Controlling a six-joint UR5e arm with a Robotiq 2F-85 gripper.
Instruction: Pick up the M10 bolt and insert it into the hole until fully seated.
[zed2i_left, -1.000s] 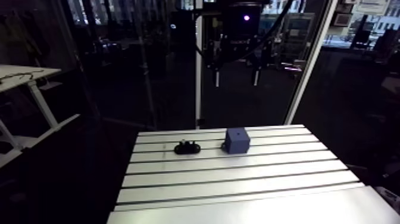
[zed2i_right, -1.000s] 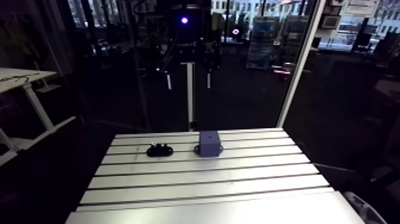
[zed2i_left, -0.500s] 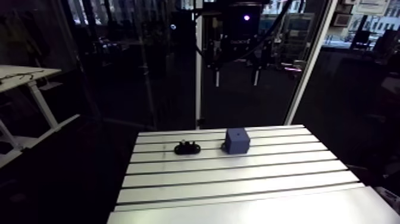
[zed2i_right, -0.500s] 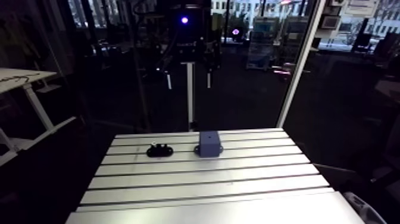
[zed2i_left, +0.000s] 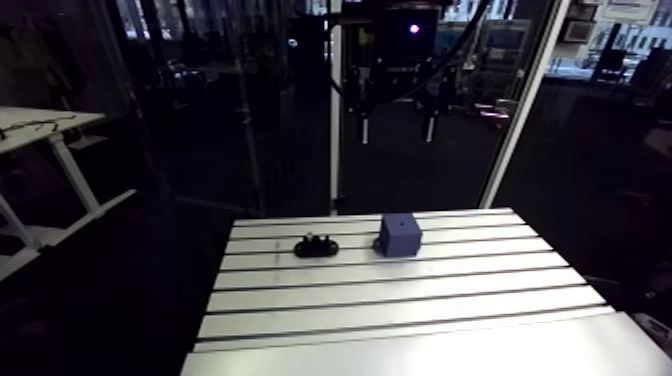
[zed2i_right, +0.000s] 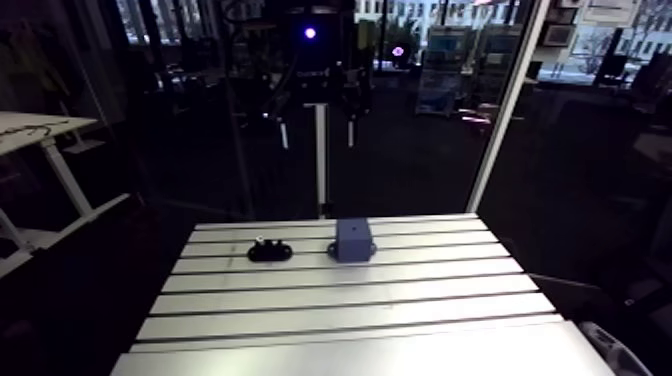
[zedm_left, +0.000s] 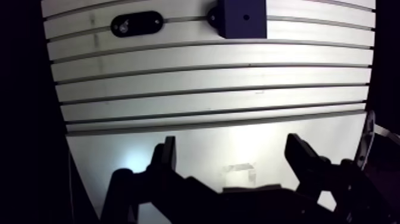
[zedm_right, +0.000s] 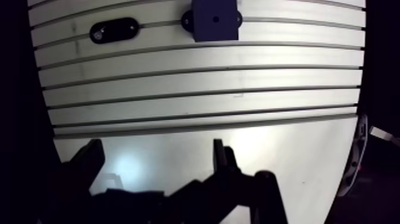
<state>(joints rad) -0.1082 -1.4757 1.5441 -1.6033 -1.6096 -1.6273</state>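
Gaping empty over the ribbed aluminium table (zedm_left: 208, 77), the dark tool (zedm_left: 232, 143); ahead, blue cube (zedm_left: 243, 16) beside black oval holder (zedm_left: 136, 24)

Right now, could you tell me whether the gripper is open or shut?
Open. In the wrist view the gripper holds its two fingers wide apart above the table, with nothing between them.

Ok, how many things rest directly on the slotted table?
2: a black oval holder and a blue block with a hole beside it, both ahead of the end effector. Nothing else shows.
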